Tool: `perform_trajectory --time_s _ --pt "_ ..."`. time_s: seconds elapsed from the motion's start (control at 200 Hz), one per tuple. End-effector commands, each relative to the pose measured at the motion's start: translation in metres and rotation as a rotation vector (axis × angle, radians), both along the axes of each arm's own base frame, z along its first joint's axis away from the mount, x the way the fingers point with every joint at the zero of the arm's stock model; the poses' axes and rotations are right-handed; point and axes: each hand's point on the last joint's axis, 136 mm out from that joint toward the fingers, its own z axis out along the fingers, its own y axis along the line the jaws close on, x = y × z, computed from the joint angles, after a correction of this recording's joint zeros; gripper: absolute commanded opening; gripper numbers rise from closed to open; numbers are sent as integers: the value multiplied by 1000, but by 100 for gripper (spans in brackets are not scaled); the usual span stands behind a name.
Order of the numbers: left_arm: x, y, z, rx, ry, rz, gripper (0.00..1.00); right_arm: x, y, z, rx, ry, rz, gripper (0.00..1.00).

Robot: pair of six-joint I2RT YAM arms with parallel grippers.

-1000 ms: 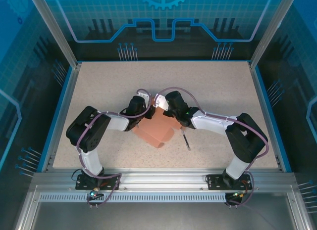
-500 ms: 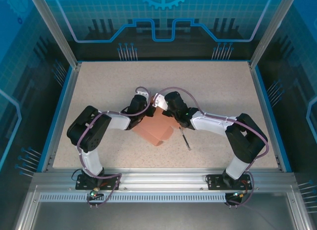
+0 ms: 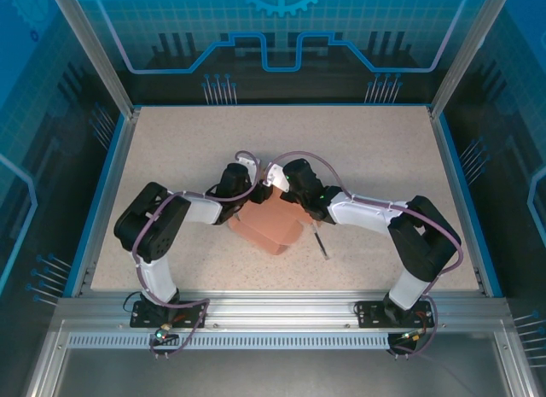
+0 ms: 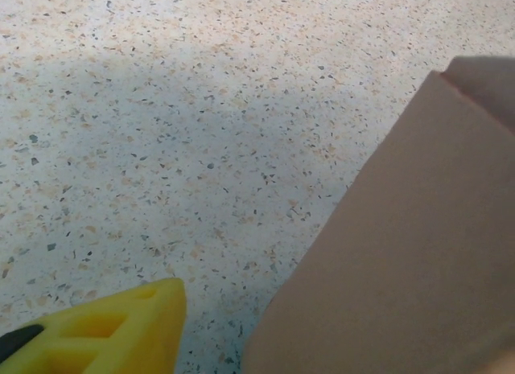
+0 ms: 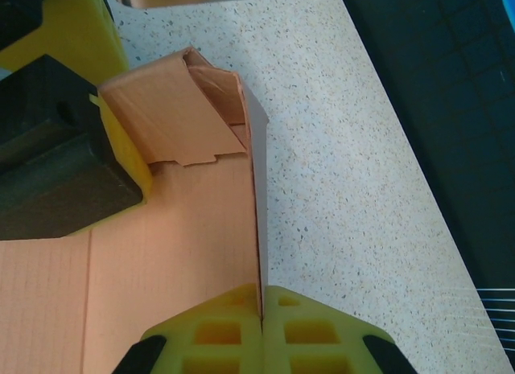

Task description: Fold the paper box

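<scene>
The paper box (image 3: 271, 228) has shifted slightly since a second ago. It sits mid-counter (image 3: 375, 158) between both arms. From above, the wrists hide the grips. The right wrist view shows the right end effector (image 5: 263, 303) clenched on an upright side wall. The left wrist view shows the left end effector (image 3: 246, 199) released, with its yellow finger (image 4: 105, 330) clear of the cardboard. From overhead, a thin dark stick (image 3: 320, 242) lies just right of the box.
</scene>
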Motion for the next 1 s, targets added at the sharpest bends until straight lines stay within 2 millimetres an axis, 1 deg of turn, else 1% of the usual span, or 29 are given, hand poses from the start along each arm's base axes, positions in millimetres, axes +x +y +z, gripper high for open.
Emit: perform_trajectory --time_s 0.0,0.245,0.345,0.495,0.63,0.795,0.961,0.996 --pt "3 3 22 -12 -61 -23 57 -2 7 4 18 8 20 0" --pt "4 4 42 -57 -85 -57 65 -3 7 4 13 8 25 0" --pt "5 7 44 -70 -78 -63 65 -4 7 4 14 10 30 0" --pt "12 9 42 -57 -63 -58 56 -6 9 6 20 13 49 0" --pt "18 9 35 -33 -39 -55 50 -10 15 8 37 27 84 0" --pt "23 12 35 -16 -32 -22 44 -16 25 8 51 52 124 0" --pt "26 21 34 7 -34 32 32 -18 31 5 37 55 132 0" --pt "28 25 33 23 -36 60 29 -18 32 5 39 54 132 0"
